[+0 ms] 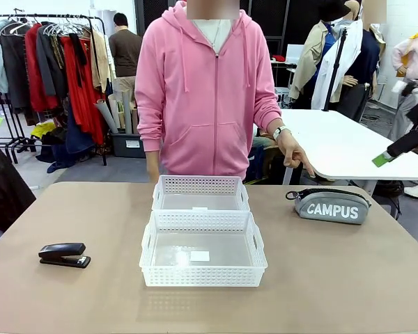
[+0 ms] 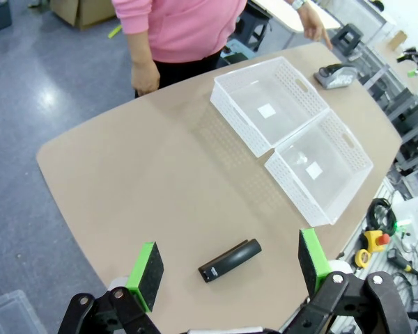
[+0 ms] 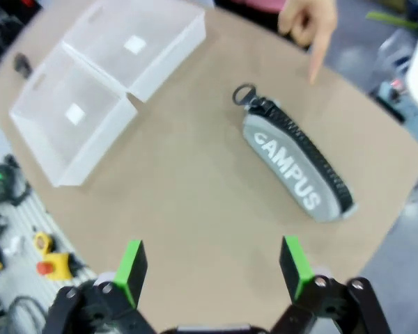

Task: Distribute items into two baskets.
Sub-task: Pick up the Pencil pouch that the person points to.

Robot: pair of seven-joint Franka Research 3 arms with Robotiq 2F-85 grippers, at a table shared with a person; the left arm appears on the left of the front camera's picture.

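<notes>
Two baskets sit in the middle of the surface (image 1: 348, 278), touching, one behind the other: the near basket (image 1: 203, 282) on my side, the far basket (image 1: 200, 185) towards the person (image 1: 205, 90) who stands at the far edge. The stapler (image 1: 64, 255) lies to my left, well apart from the baskets, and my left end effector (image 2: 228, 247) points slantwise towards it from high up and off to the side. The pouch (image 1: 332, 207) lies to my right, level with the far basket, ahead of my right end effector (image 3: 212, 264). The person's hand (image 1: 296, 149) hangs behind the pouch, near the far edge.
</notes>
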